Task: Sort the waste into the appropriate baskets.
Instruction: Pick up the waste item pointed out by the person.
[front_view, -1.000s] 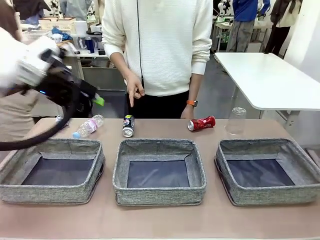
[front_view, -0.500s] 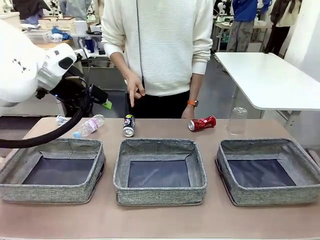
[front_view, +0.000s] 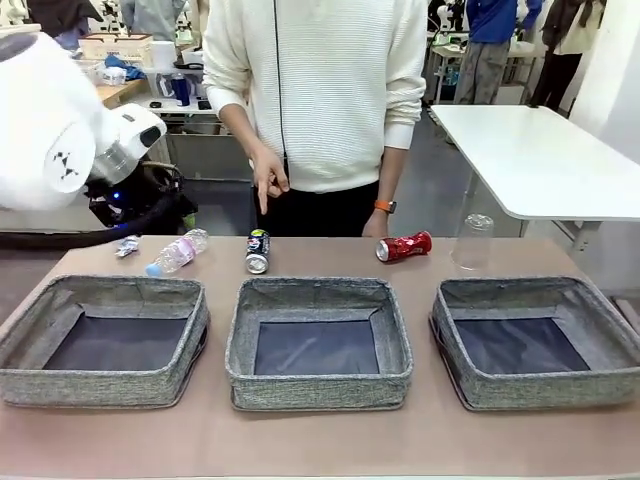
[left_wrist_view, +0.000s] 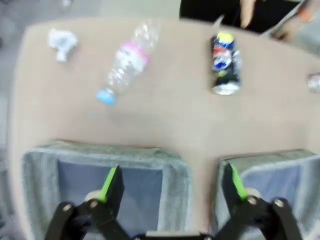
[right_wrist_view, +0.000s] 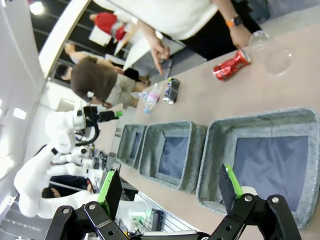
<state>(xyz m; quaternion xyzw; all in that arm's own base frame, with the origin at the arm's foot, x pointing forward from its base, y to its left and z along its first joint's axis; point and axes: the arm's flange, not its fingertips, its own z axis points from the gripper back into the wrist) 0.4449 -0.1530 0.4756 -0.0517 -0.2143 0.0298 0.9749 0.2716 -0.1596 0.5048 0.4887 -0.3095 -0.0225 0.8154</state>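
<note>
The middle basket (front_view: 312, 288) sits on the counter (front_view: 320, 440) with one matching grey basket to its left (front_view: 120, 291) and another to its right (front_view: 520, 288). All three show dark flat bottoms.

The waste lies in a row on the far side of the middle basket. The Pepsi can (front_view: 257, 251) lies on its side just beyond the basket's far left corner. The red can (front_view: 403, 246) lies on its side just beyond the far right corner. The plastic cup (front_view: 473, 241) stands farther right of the middle basket, past the red can. The bottle (front_view: 177, 252) lies on its side to the far left of the middle basket, and the paper ball (front_view: 126, 246) lies farther left again.

The person's hand (front_view: 268, 180) points downward, beyond the middle basket and above the Pepsi can.

The left claw (left_wrist_view: 172, 172) is spread wide and holds nothing. It hangs above the counter near the bottle, to the far left of the middle basket.

The right claw (right_wrist_view: 169, 172) is also spread wide and holds nothing. It is raised off to the right of the middle basket, on the near side.
</note>
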